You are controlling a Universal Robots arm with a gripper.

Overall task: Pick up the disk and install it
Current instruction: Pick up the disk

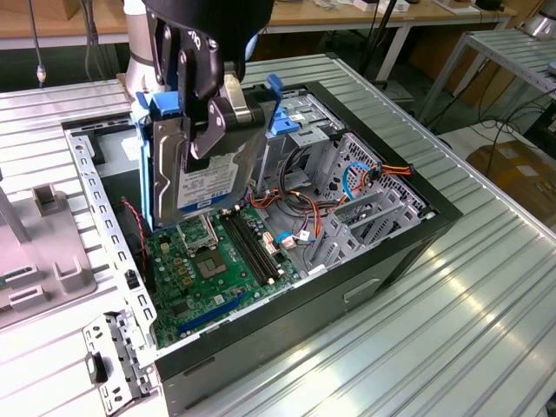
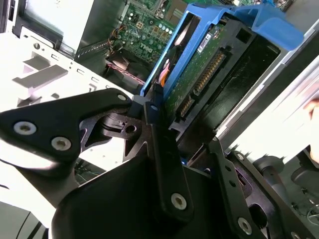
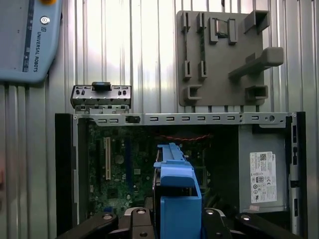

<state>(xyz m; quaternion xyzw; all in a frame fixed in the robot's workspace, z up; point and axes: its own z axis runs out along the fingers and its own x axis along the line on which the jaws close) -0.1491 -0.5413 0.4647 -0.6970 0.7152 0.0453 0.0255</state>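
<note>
**Desk:** Where does your disk sit in this shot?

**Floor:** Your gripper [image 1: 198, 122] pinches the disk [image 1: 208, 187] on edge, its fingers [image 1: 211, 130] pressed against the flat faces. It hangs in the upper left of the exterior view, above the open computer case [image 1: 347, 291] and over the motherboard [image 1: 208, 261]. The blue-and-white label faces that camera. In the second wrist view you see the disk's underside, with its circuit board framed by blue side rails.

**Desk:** And what can go wrong from here?

**Floor:** Three things, by my judgement.
- **Slipping:** You grip smooth metal near the upper end while the rest hangs below. A jolt could let the disk slide out and strike the motherboard.
- **Snagging:** A knot of orange and red cables [image 1: 300, 187] lies at the centre of the frame, beside the metal drive cage [image 1: 308, 113]. A blue rail brushing them could catch and twist the disk in your grip.
- **Jamming:** The disk looks slightly tilted. If its rails meet the cage crooked, they may bind rather than seat.
</note>
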